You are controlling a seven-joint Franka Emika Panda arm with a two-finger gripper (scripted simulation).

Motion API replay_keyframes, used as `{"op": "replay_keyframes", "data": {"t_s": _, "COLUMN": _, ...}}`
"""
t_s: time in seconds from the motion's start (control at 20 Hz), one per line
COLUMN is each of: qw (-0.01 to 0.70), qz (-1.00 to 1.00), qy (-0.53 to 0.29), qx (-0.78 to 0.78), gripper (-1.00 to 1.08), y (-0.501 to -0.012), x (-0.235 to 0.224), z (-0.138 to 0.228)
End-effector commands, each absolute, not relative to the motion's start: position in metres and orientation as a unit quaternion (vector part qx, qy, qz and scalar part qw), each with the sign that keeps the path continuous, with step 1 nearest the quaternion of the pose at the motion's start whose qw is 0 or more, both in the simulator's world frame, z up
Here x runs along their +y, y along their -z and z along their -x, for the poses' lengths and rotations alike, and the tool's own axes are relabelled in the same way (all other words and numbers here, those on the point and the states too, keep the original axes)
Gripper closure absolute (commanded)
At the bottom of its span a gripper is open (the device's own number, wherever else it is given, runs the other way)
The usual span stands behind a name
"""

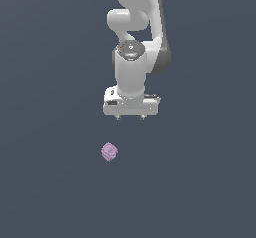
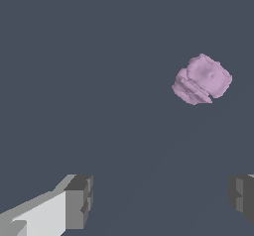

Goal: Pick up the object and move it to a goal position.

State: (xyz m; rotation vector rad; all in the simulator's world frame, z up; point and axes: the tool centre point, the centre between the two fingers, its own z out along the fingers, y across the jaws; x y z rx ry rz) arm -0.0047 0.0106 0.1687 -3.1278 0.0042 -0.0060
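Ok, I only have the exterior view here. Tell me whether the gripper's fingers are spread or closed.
Observer: Spread. In the wrist view the two fingers stand far apart with nothing between them.
Operator: Give me the block's surface, it's just a blob here.
Observer: The lilac block has uneven, faceted faces, not a clean cube.
Operator: Say whether it sits between the fingers.
Observer: No. In the wrist view it lies well beyond the fingertips and nearer one finger's side, so the gripper is not yet lined up over it.

Gripper [image 1: 130, 117] hangs apart from block [image 1: 109, 152] — no contact; jaws spread.
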Motion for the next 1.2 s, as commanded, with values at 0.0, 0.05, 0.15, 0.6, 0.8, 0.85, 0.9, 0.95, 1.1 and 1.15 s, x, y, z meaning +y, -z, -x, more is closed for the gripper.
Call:
{"op": "replay_keyframes", "data": {"t_s": 0.0, "qw": 0.007, "qz": 1.0, "qy": 0.002, "qx": 0.001, "gripper": -0.92, "y": -0.169, "x": 0.011, "z": 0.005}}
{"op": "replay_keyframes", "data": {"t_s": 0.05, "qw": 0.007, "qz": 1.0, "qy": 0.002, "qx": 0.001, "gripper": -0.92, "y": -0.169, "x": 0.011, "z": 0.004}}
{"op": "replay_keyframes", "data": {"t_s": 0.15, "qw": 0.006, "qz": 1.0, "qy": 0.005, "qx": -0.006, "gripper": -0.92, "y": -0.172, "x": 0.014, "z": 0.003}}
{"op": "replay_keyframes", "data": {"t_s": 0.6, "qw": 0.0, "qz": 0.999, "qy": 0.021, "qx": -0.036, "gripper": -0.92, "y": -0.186, "x": 0.027, "z": -0.005}}
{"op": "replay_keyframes", "data": {"t_s": 0.8, "qw": 0.001, "qz": 0.999, "qy": 0.02, "qx": -0.028, "gripper": -0.92, "y": -0.184, "x": 0.025, "z": -0.008}}
{"op": "replay_keyframes", "data": {"t_s": 0.85, "qw": 0.001, "qz": 1.0, "qy": 0.02, "qx": -0.024, "gripper": -0.92, "y": -0.183, "x": 0.024, "z": -0.009}}
{"op": "replay_keyframes", "data": {"t_s": 0.9, "qw": 0.001, "qz": 1.0, "qy": 0.02, "qx": -0.018, "gripper": -0.92, "y": -0.182, "x": 0.022, "z": -0.01}}
{"op": "replay_keyframes", "data": {"t_s": 0.95, "qw": 0.002, "qz": 1.0, "qy": 0.019, "qx": -0.012, "gripper": -0.92, "y": -0.181, "x": 0.021, "z": -0.012}}
{"op": "replay_keyframes", "data": {"t_s": 1.1, "qw": 0.003, "qz": 1.0, "qy": 0.018, "qx": 0.011, "gripper": -0.92, "y": -0.176, "x": 0.014, "z": -0.018}}
{"op": "replay_keyframes", "data": {"t_s": 1.15, "qw": 0.004, "qz": 1.0, "qy": 0.017, "qx": 0.021, "gripper": -0.92, "y": -0.174, "x": 0.012, "z": -0.021}}
